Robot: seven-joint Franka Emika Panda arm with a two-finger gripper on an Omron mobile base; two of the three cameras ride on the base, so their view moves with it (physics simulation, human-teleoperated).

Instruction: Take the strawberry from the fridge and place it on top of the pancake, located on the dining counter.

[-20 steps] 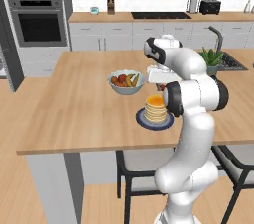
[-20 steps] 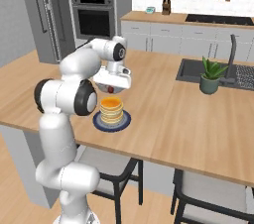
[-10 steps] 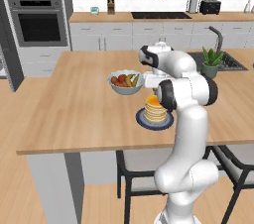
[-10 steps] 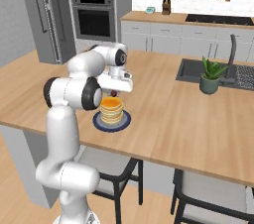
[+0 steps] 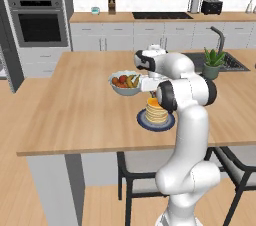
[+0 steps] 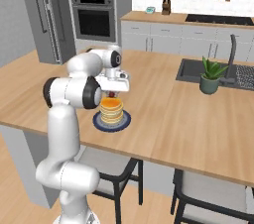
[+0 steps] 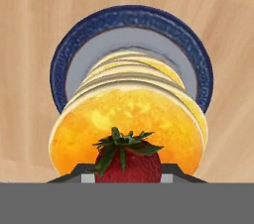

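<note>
My gripper (image 7: 127, 174) is shut on the strawberry (image 7: 128, 161), a small red berry with green leaves, and holds it just above the near edge of the pancake (image 7: 129, 119). The golden stack sits on a dark blue plate (image 7: 134, 20). From the right base view, the gripper (image 6: 113, 93) hangs with the strawberry (image 6: 112, 94) right over the pancake (image 6: 111, 110) on the wooden dining counter (image 6: 173, 114). The pancake (image 5: 156, 111) also shows in the left base view beside my forearm. The grey fridge (image 6: 44, 15) stands shut at the far left.
A grey fruit bowl (image 5: 125, 82) sits just behind the pancake plate. A potted plant (image 6: 211, 77) stands by the sink and dark faucet (image 6: 231, 52) to the right. Dark stools (image 5: 137, 170) are tucked under the counter's near edge.
The hand has sunk a little toward the pancake stack with the strawberry still held. The arm's elbow has swung slightly sideways.
</note>
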